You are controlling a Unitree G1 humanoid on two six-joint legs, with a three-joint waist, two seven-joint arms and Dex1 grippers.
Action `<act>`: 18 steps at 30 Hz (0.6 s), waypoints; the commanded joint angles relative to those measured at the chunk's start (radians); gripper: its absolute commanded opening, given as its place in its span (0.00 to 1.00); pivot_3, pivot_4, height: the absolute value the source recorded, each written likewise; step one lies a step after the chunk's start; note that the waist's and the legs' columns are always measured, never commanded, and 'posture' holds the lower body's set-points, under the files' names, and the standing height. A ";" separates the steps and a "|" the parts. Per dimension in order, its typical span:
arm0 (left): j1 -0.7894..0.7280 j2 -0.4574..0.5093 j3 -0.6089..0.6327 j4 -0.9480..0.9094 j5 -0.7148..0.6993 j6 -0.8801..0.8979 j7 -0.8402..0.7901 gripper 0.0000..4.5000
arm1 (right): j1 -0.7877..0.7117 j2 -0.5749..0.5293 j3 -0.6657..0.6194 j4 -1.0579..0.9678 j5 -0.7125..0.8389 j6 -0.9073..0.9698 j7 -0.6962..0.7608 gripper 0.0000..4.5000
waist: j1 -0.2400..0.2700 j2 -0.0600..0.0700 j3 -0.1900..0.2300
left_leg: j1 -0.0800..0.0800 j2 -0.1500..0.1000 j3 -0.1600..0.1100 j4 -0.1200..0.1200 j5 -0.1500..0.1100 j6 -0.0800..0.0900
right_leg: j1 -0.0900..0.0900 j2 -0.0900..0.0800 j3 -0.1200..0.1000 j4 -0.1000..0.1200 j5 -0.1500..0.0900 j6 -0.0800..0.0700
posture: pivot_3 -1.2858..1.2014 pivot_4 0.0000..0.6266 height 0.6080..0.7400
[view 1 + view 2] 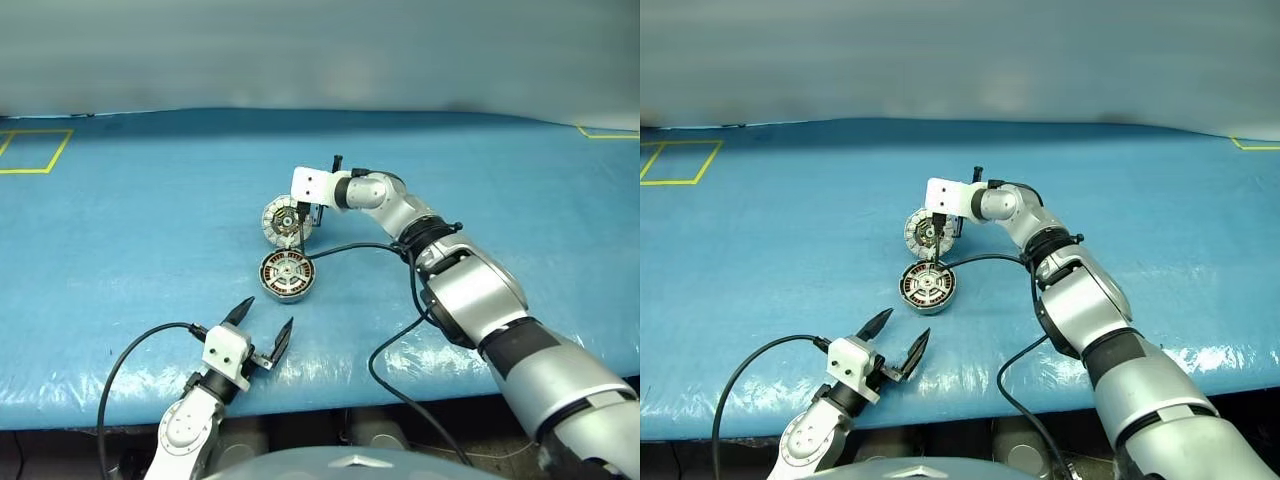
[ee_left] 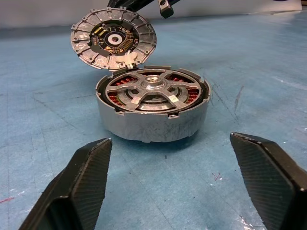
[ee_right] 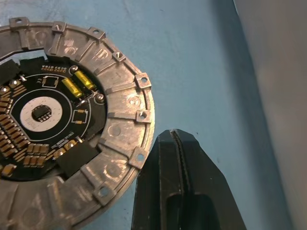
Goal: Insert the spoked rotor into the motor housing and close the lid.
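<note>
The motor housing (image 1: 288,274) lies flat on the blue table, and the silver spoked rotor (image 2: 152,91) sits inside it over the copper windings. Just behind it the lid (image 1: 280,221) stands tilted on its edge, its ribbed face with the dark circuit middle turned toward the housing. My right gripper (image 1: 300,230) is shut, and its closed fingertips (image 3: 173,143) rest against the lid's rim (image 3: 129,120) without pinching it. Near the table's front edge, my left gripper (image 1: 268,314) is open and points level at the housing (image 2: 148,127), a short way off.
The blue cover (image 1: 120,260) spreads over the whole table. A black cable (image 1: 350,248) runs from the right arm past the housing's right side. Yellow tape marks lie at the far left (image 1: 35,150) and far right (image 1: 605,132).
</note>
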 commanded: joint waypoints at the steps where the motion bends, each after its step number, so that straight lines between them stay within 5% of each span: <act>1: 0.001 -0.006 -0.006 -0.013 0.013 -0.036 0.013 0.80 | -0.036 -0.013 0.012 -0.004 -0.034 -0.098 0.041 0.00 | 0.000 0.000 0.000 | 0.000 0.000 0.000 0.000 0.000 0.000 | 0.000 0.000 0.000 0.000 0.000 0.000 | 0.52 0.24 1.00; 18: -0.031 0.001 -0.010 0.014 0.000 -0.022 0.003 0.80 | -0.034 -0.067 -0.031 -0.134 0.016 -0.409 0.260 0.00 | 0.000 0.001 0.000 | 0.001 0.000 0.001 0.000 0.000 0.000 | 0.000 -0.001 0.001 0.001 0.000 0.000 | 0.52 0.24 1.00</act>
